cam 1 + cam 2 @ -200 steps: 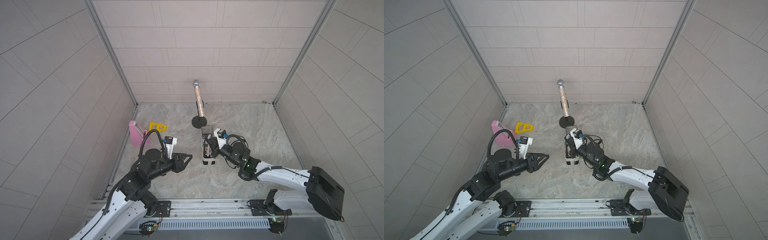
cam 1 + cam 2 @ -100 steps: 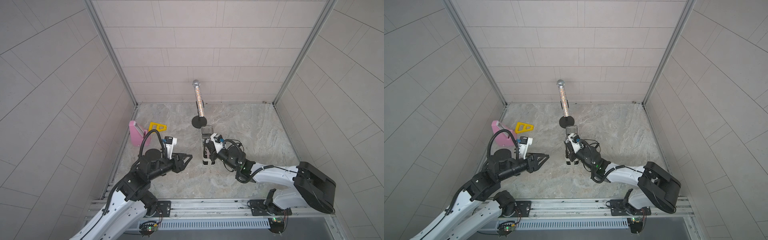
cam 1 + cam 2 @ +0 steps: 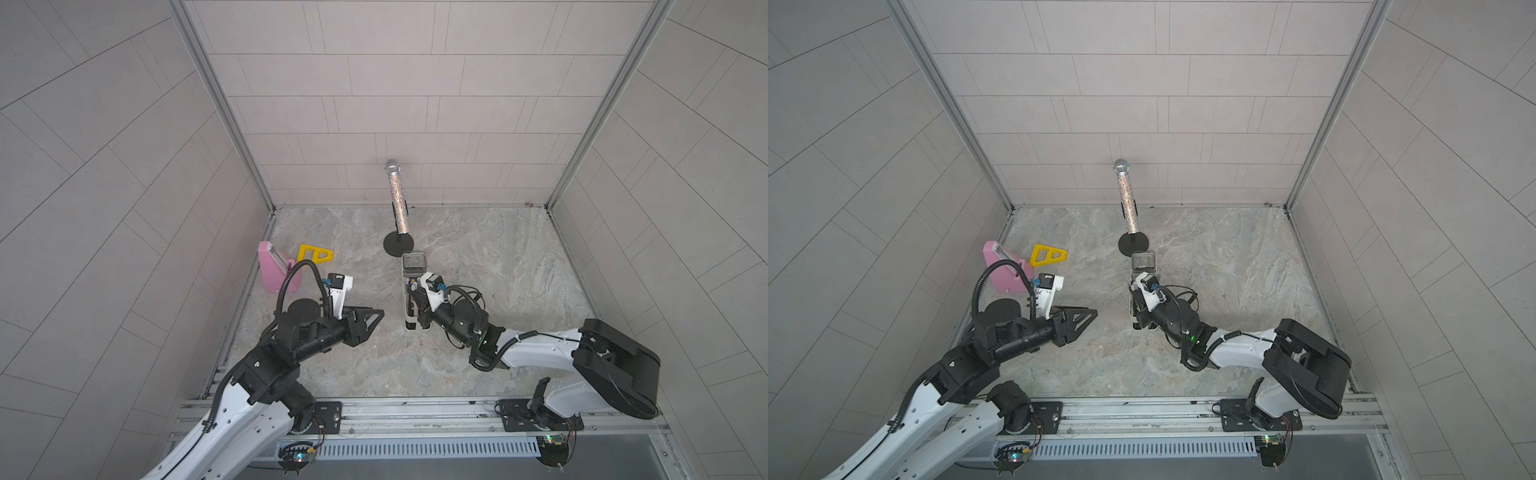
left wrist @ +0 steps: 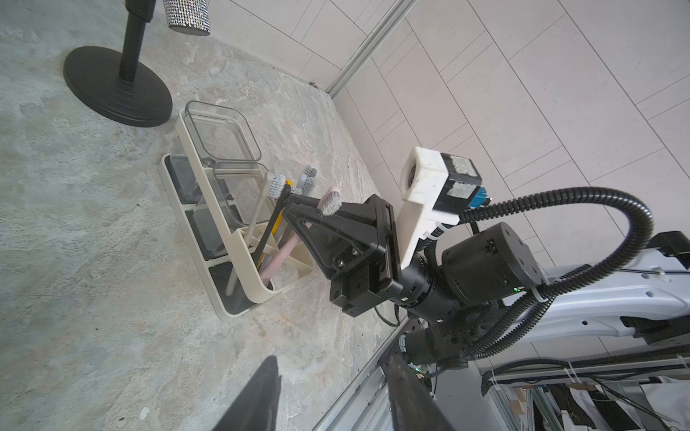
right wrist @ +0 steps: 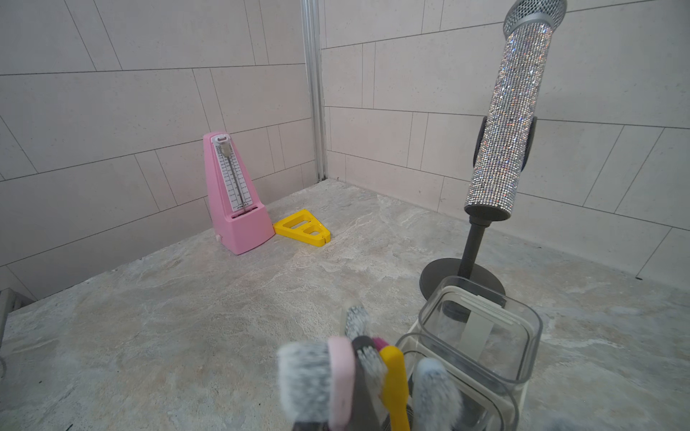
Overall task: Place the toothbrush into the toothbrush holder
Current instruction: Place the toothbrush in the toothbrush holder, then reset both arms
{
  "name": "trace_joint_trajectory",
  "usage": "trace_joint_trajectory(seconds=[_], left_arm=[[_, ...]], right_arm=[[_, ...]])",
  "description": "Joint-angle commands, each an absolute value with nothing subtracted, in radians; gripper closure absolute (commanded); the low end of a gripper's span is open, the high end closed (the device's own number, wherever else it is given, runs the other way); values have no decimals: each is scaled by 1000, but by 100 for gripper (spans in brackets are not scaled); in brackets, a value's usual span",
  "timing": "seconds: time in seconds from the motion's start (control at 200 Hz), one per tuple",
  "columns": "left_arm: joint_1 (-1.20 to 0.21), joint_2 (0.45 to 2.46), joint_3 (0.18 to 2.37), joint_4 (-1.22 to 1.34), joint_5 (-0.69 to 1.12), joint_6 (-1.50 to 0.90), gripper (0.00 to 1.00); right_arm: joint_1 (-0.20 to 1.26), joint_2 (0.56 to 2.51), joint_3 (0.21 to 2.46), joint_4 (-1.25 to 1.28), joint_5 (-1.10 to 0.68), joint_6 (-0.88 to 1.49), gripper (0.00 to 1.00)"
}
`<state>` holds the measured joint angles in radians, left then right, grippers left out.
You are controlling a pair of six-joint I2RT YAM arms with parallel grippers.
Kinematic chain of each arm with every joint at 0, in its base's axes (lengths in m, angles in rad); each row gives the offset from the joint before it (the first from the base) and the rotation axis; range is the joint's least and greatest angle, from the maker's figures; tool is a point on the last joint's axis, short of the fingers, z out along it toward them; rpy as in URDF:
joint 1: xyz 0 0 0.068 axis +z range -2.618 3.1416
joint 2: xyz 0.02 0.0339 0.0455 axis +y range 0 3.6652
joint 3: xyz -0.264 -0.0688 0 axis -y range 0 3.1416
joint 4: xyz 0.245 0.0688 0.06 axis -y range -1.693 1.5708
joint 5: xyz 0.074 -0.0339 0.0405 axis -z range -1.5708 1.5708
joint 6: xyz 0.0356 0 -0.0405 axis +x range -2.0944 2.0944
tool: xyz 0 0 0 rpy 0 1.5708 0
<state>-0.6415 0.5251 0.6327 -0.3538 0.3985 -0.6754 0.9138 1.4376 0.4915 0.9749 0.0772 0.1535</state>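
Illegible metronome scale (image 5: 232,175), far from toothbrush holder (image 4: 248,268)

Pink metronome (image 5: 235,197) stands beside yellow triangle (image 5: 303,227); glittery microphone (image 5: 504,123) sits on black stand (image 5: 440,278).

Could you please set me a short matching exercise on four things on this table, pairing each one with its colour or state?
Things:
1. holder
2. metronome
3. microphone
4. triangle

Descriptions:
a. yellow, lying flat
b. glittery, mounted on a black stand
c. pink, standing upright
d. cream, with toothbrushes in it

Pairs: 1-d, 2-c, 3-b, 4-a
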Motion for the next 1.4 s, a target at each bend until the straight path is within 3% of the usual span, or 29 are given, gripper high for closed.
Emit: trace_joint_trajectory(seconds=[0.0,0.105,0.325,0.856,1.056,1.211,1.311,1.396], left_arm=[[-641,516,626,-347,401,-658,49],[-642,516,624,-347,400,-658,49],[-642,516,627,-344,403,-658,49],[-641,529,639,-364,373,-658,49],[-641,546,664,-462,191,-654,49],[-631,563,693,-545,-73,-642,49],[-596,578,711,-549,-283,-611,48],[-557,607,693,-472,-413,-568,39]], right_arm=[[921,1440,486,1018,100,142,97],[923,1432,486,1014,104,142,91],[925,1413,482,1004,112,137,66],[940,1266,482,890,140,141,53],[940,1067,480,696,172,145,46],[930,881,517,398,282,159,37],[853,774,536,186,304,165,33],[733,689,531,51,308,186,27]])
